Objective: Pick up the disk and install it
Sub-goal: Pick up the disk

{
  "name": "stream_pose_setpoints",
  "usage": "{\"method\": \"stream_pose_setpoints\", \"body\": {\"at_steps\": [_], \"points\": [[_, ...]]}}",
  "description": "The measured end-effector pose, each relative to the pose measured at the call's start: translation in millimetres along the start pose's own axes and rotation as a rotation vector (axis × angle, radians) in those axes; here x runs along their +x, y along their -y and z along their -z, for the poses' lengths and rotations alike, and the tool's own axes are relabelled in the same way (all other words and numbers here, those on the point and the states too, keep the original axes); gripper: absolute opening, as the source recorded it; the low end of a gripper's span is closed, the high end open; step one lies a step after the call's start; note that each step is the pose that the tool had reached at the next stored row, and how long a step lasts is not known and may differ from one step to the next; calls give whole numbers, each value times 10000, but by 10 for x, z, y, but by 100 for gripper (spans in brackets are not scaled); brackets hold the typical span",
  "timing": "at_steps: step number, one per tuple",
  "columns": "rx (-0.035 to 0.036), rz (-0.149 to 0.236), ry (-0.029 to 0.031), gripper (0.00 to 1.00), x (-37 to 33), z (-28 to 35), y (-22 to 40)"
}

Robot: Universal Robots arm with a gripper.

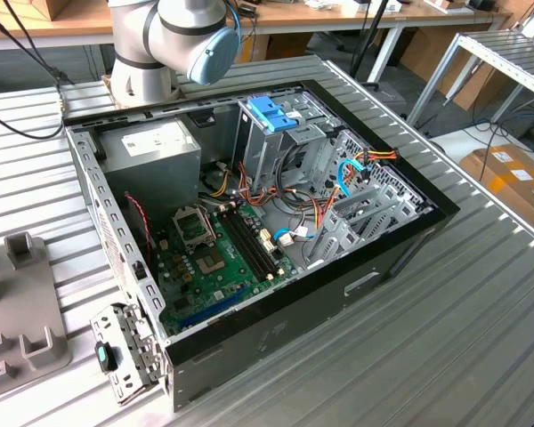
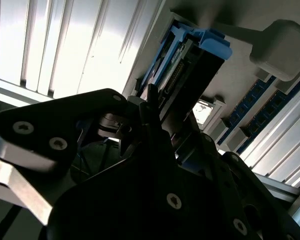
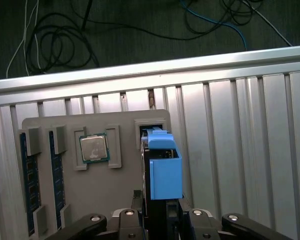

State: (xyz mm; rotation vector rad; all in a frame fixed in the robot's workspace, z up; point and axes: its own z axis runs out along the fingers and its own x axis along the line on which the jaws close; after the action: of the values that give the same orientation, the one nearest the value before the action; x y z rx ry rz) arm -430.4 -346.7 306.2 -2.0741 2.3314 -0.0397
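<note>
The disk (image 3: 162, 167) stands on edge with its blue plastic rail facing the camera in the first wrist view. My gripper (image 3: 160, 209) is shut on it, one dark finger on each flat side. The disk's far end sits at a rectangular slot in the grey parts holder (image 3: 122, 187); I cannot tell whether it still rests in the slot. In the second wrist view the disk (image 2: 187, 60) rises between the black fingers (image 2: 150, 112), connector edge and blue rail showing. The open computer case (image 1: 383, 258) lies on the table with its grey drive cage (image 1: 262, 151) and blue latch (image 1: 271, 113).
The holder also carries a processor chip (image 3: 94, 148) and blue memory modules (image 3: 29, 180). It lies on a ribbed metal table (image 3: 240, 150) near the edge, with cables (image 3: 65, 40) on the floor beyond. The arm's base (image 1: 151, 53) stands behind the case.
</note>
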Motion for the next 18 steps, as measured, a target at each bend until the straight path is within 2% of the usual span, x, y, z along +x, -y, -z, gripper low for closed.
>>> {"method": "stream_pose_setpoints", "body": {"at_steps": [11, 18], "points": [[0, 419, 14, 36, 0, 0, 0], [3, 477, 16, 36, 1, 0, -6]]}}
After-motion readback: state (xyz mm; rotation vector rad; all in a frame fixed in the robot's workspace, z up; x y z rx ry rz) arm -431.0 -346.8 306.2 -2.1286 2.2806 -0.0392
